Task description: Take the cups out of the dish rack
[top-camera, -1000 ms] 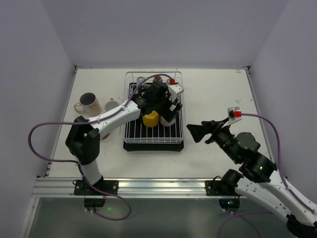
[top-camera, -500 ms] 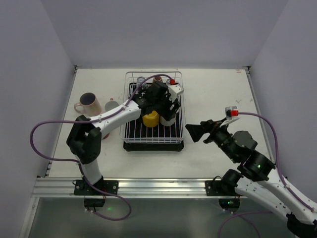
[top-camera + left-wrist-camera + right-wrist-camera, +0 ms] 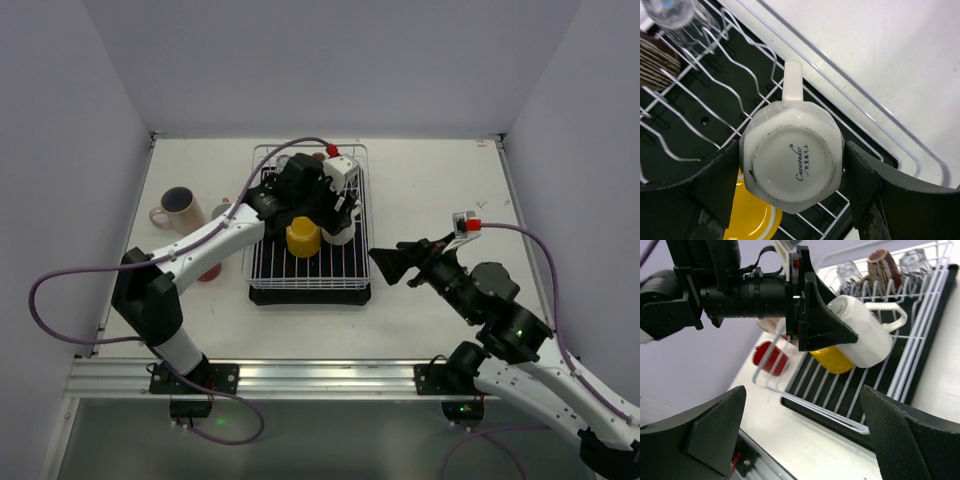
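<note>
The white-wire dish rack point(image 3: 312, 284) stands mid-table on its black tray. My left gripper point(image 3: 330, 218) is over it, shut on an upside-down white mug point(image 3: 340, 235). In the left wrist view the mug's base point(image 3: 792, 162) sits between both fingers point(image 3: 715, 187), handle pointing away. In the right wrist view the mug point(image 3: 867, 332) hangs tilted above the rack floor. A yellow cup point(image 3: 303, 238) lies in the rack beside it. A brown cup point(image 3: 882, 265) and clear glasses point(image 3: 847, 272) stand at the rack's far end. My right gripper point(image 3: 393, 262) is open and empty, right of the rack.
A beige mug with a dark inside point(image 3: 178, 210) and a small cup point(image 3: 222, 210) stand on the table left of the rack. A red cup point(image 3: 770, 357) sits by the rack's left side, under the left arm. Walls close in on three sides.
My left arm's elbow has swung left and the gripper has closed on the white mug and risen slightly. My right gripper has edged a little left toward the rack.
</note>
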### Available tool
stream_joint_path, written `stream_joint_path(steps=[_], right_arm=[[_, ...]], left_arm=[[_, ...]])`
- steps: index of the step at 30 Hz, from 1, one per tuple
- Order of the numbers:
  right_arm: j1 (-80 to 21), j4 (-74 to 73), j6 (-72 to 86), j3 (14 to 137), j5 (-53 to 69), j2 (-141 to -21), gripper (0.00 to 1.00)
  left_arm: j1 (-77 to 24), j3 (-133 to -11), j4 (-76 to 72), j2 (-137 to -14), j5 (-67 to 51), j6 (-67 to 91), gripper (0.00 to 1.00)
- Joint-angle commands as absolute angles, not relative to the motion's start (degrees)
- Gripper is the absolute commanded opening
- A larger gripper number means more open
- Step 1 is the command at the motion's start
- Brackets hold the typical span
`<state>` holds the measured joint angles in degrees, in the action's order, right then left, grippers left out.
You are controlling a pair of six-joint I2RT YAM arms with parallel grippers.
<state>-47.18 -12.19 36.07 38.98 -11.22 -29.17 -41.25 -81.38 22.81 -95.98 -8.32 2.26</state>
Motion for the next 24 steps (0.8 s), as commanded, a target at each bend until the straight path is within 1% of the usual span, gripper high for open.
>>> stream_joint_path(steps=[1, 8, 11, 12, 15, 19, 24], right_arm=[[-46.93, -3.44, 39.02, 39.11, -8.53, -27.43, 0.99], [-46.93, 5.6, 41.83, 36.83, -3.61, -27.86, 0.99], [-46.93, 11.49, 44.56, 33.76, -2.55, -27.69, 0.99], [-46.93, 12.38, 45.08, 32.53, -2.37, -27.77, 0.99], [-46.93, 14.32, 47.02, 31.38, -2.11, -28.21, 0.98], [-46.93, 17.13, 49.21, 30.24, -0.71, -28.48, 0.95], [-46.93, 18.71, 50.09, 30.24, 1.21, -29.97, 0.92]], left_arm=[[-39.64, -82.18, 13.8, -86.32, -9.84, 6.5, 0.01], [-39.29, -77.79, 8.18, -77.62, -12.48, 14.66, 0.0], [-39.29, -72.44, 1.95, -72.7, -15.63, 21.69, 0.0], [-39.37, -70.86, -2.94, -70.08, -16.51, 23.45, 0.0], [-39.37, -65.05, -10.33, -65.15, -19.06, 33.01, 0.0], [-39.37, -57.5, -19.67, -60.65, -22.5, 41.38, 0.0], [-39.46, -52.48, -28.11, -57.4, -26.19, 49.38, 0.0]])
